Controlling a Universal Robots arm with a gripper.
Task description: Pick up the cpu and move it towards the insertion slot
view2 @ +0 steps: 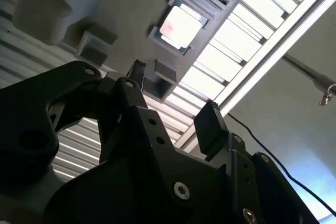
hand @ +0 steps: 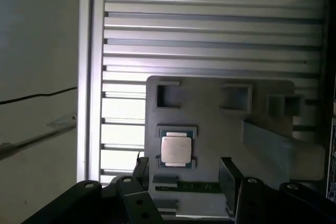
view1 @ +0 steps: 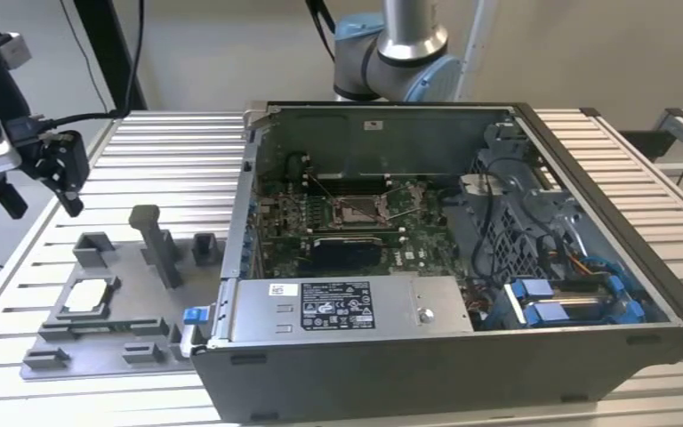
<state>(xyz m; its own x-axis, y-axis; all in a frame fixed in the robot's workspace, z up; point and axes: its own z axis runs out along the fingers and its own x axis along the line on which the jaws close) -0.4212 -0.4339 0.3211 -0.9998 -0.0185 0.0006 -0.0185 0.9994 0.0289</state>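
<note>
- First wrist view is showing the black fingers (hand: 229,174) standing wide apart and gripping nothing; in the second wrist view they are gaping the same way, with only air between them.
- Just beyond them, the cpu (hand: 176,150) is lying flat, silvery top upward, in a shallow square pocket of the grey tray (hand: 226,129); the fingers are hanging above it without touching it, and the chip is sitting roughly between their two lines.
- Judging by its look, the cpu is going to handle as light, thin and stiff; the smooth metal top is probably slippery, and the underside is likely fragile, so squeezing hard is looking unwise.
- Raised lips of the pocket are hugging two opposite sides of the chip; the other two edges, along the thin green rim, are looking like the freer place to pinch.
- Exterior view is placing the tray (view1: 140,302) on the slatted desk (view1: 164,169), just beside the open computer case (view1: 437,382); the fingers are hovering near the desk's edge on the exterior view's left.
- Farthest off, the insertion slot (view1: 359,209) is sitting on the green board inside the case, well apart from the cpu; its framed centre is appearing unoccupied.
</note>
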